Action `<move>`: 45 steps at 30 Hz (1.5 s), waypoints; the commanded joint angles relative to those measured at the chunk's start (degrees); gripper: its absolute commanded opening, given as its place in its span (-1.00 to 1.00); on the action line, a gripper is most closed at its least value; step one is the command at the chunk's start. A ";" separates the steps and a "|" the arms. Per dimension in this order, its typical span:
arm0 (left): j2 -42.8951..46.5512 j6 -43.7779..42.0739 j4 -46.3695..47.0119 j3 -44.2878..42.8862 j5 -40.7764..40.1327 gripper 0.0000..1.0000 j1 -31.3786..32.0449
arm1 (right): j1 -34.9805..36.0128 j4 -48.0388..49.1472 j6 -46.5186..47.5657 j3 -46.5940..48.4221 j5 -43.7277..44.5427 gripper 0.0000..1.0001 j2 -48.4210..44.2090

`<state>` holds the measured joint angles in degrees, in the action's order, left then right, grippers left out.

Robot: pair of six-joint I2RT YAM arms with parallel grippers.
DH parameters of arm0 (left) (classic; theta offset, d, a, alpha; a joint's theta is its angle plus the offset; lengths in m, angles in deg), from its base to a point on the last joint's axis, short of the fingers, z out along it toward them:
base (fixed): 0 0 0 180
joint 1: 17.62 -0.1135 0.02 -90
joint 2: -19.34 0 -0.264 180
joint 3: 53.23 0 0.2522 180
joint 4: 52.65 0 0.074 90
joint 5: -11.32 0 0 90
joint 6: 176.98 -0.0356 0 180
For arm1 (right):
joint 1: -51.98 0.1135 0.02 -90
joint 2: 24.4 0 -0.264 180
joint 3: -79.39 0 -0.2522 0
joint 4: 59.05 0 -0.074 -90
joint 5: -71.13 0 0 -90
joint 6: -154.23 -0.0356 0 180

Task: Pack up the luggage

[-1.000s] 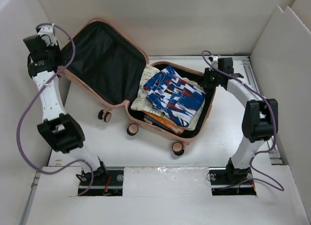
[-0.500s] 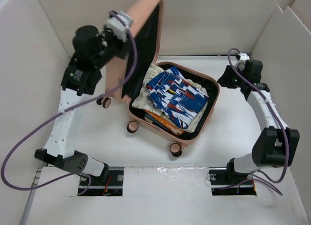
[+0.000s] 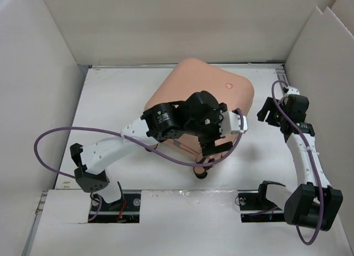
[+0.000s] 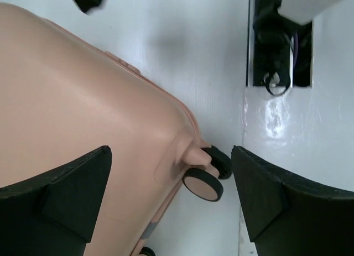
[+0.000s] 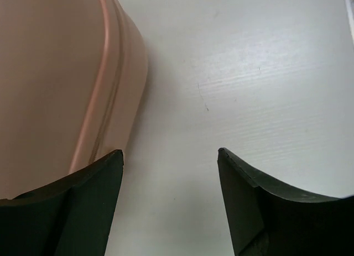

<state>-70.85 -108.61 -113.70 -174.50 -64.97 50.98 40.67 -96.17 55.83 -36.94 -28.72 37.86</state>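
Observation:
The luggage (image 3: 215, 82) is a salmon-pink hard-shell suitcase lying flat on the table with its lid down, so its contents are hidden. My left gripper (image 3: 213, 148) hangs open over its near right corner. In the left wrist view the gripper (image 4: 171, 151) straddles the shell (image 4: 83, 90) and a pink-and-black caster wheel (image 4: 203, 185), gripping nothing. My right gripper (image 3: 265, 109) stands open just right of the case. In the right wrist view its fingers (image 5: 170, 152) frame bare table, with the suitcase's edge (image 5: 55, 73) at the left.
White walls (image 3: 38, 73) enclose the table on the left, back and right. The left arm's purple cable (image 3: 50, 140) loops over the table's left side. Both arm bases sit in slots at the near edge (image 3: 260, 203). A near wheel (image 3: 202, 172) juts from the case.
The lid has swung down shut over the clothes. My left arm followed it across and now hangs over the closed case. Both grippers opened, and the right arm drew back to the right.

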 commanded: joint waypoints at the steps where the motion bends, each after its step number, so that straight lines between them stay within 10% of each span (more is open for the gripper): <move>1: 1.43 1.93 -1.22 -12.18 -1.67 0.73 -0.48 | -0.11 1.20 -2.58 -3.40 1.15 0.48 -1.00; 5: 0.90 3.52 -1.23 -19.67 -10.62 0.85 -4.40 | 0.59 3.14 -3.11 -5.09 0.35 0.48 0.75; 9: 2.12 4.49 -0.70 -17.31 -8.98 0.38 -22.47 | 3.39 5.24 -3.11 -4.39 0.35 0.48 4.79; 20: 5.38 10.90 12.12 13.96 2.45 0.18 -67.70 | 6.91 7.80 0.13 8.17 -1.66 0.45 25.09; 34: 16.44 -5.16 28.30 44.74 11.60 0.18 -69.83 | 26.33 -0.63 10.77 64.48 -20.09 0.38 62.52; 39: 19.26 -21.22 16.99 40.28 12.47 0.28 -69.83 | 32.04 2.42 10.08 83.39 -28.28 0.36 72.63; 45: 20.67 -50.93 -4.19 28.18 16.07 0.63 -69.30 | 31.18 6.04 9.38 83.35 -29.37 0.43 69.94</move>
<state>-50.50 -141.90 -107.91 -139.76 -56.14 -20.05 69.60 -92.65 67.52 45.42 -48.83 112.85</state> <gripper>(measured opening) 0.801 0.708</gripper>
